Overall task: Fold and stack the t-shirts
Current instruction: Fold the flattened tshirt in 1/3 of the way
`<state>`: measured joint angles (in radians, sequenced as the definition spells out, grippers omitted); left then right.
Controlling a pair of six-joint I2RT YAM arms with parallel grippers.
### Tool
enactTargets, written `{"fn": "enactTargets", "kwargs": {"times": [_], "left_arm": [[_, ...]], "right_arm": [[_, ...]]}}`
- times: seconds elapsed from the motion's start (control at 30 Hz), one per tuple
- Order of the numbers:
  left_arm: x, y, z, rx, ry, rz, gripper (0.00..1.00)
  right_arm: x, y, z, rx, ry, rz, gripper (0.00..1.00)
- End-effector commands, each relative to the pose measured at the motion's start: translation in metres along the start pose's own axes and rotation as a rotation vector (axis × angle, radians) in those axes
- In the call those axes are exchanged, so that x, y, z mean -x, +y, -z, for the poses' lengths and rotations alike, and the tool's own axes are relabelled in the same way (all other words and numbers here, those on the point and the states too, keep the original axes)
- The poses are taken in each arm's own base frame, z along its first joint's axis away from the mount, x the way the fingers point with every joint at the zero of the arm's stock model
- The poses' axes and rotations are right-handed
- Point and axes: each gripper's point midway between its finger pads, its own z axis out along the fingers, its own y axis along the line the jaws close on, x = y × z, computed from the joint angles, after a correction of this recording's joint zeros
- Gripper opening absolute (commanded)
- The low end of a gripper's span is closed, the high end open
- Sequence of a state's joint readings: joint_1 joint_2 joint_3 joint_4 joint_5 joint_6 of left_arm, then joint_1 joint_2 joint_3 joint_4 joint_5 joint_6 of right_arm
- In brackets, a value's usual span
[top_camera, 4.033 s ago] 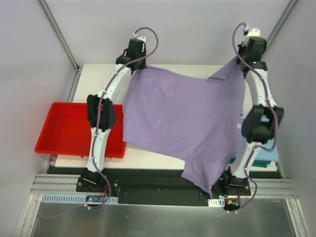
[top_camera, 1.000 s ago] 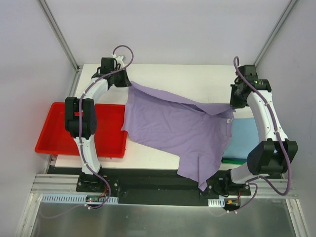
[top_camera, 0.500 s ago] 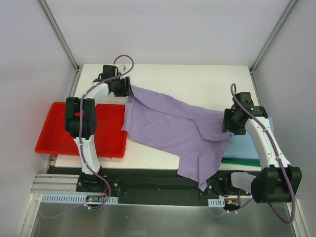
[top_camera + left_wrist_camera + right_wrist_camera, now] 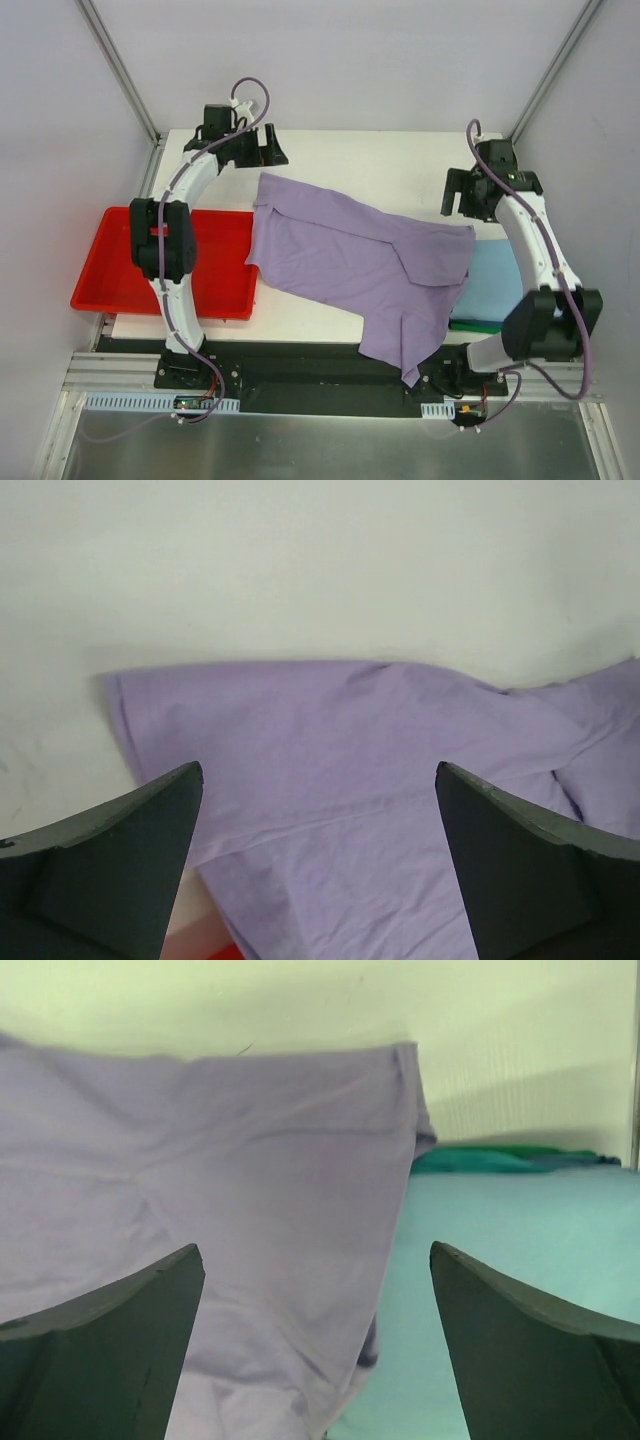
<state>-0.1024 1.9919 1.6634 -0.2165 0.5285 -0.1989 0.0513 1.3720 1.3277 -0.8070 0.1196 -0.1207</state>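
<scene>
Inspecting the desk (image 4: 400, 160), we find the lavender shirt (image 4: 340, 255) lying rumpled across it, overlapping the blue shirt (image 4: 495, 280); left jaws and right jaws stand spread, empty, near its far corners.

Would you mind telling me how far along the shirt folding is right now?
Done: the lavender shirt lies on the table, far edge folded over. In hand: nothing; the left gripper and right gripper stand open. Left: its near end overhangs the table, further folds remain, and it is not neatly stacked on the light blue shirt and dark green shirt.
</scene>
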Motion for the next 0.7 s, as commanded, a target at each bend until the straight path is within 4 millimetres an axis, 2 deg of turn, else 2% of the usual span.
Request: {"fn": "enactTargets", "kwargs": {"times": [0.0, 0.07, 0.17, 0.3, 0.33, 0.53, 0.67], "left_arm": [[-0.008, -0.031, -0.024, -0.137, 0.053, 0.015, 0.99], [-0.020, -0.036, -0.038, -0.150, 0.089, 0.007, 0.99], [-0.033, -0.032, -0.055, -0.144, 0.133, 0.004, 0.99], [-0.051, -0.020, -0.070, -0.114, 0.193, 0.005, 0.99], [-0.056, -0.016, -0.072, -0.103, 0.203, -0.005, 0.99], [-0.074, 0.011, -0.085, 0.034, 0.243, -0.017, 0.99], [-0.080, 0.022, -0.087, 0.075, 0.260, -0.018, 0.99]], "right_arm": [[0.016, -0.020, -0.042, -0.102, 0.095, -0.026, 0.98], [0.020, -0.030, -0.062, -0.110, 0.151, -0.073, 0.99], [0.020, -0.040, -0.088, -0.112, 0.232, -0.124, 0.95], [0.012, -0.038, -0.116, -0.027, 0.304, -0.174, 0.90], [0.010, -0.032, -0.123, 0.022, 0.316, -0.181, 0.89], [-0.004, -0.026, -0.144, 0.098, 0.384, -0.221, 0.80], [-0.009, -0.018, -0.150, 0.153, 0.404, -0.225, 0.68]]}}
